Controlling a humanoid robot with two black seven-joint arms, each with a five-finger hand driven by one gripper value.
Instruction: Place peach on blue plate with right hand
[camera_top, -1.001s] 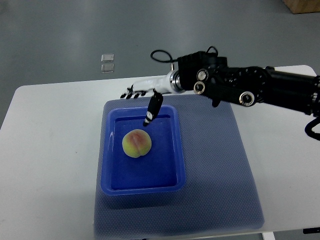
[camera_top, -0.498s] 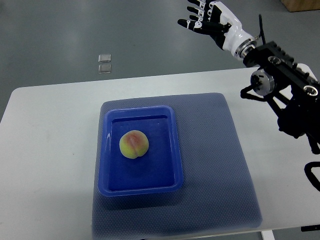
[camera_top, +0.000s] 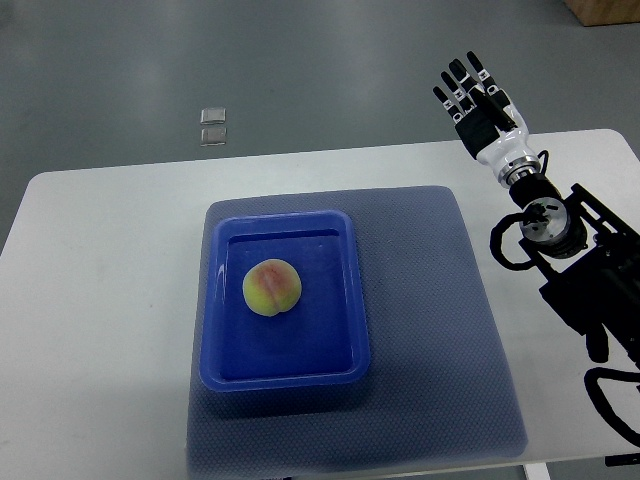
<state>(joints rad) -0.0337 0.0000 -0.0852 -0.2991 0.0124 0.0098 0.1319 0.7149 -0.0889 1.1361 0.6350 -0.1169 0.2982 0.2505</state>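
Note:
A yellow-green peach with a red blush (camera_top: 273, 287) lies inside the blue plate (camera_top: 283, 365), a shallow rectangular tray, left of its middle. My right hand (camera_top: 482, 110) is far from it, raised over the table's back right edge, fingers spread and straight, holding nothing. Its black arm (camera_top: 575, 260) comes in from the right edge. The left arm is out of view.
The blue plate rests on a dark blue mat (camera_top: 430, 330) that covers the middle of the white table (camera_top: 90, 300). Two small clear squares (camera_top: 213, 125) lie on the grey floor beyond the table. A brown box corner (camera_top: 605, 10) shows at the top right.
My right hand has drawn back from above the plate to the right side of the table, and the arm has folded in. The peach stays in the plate.

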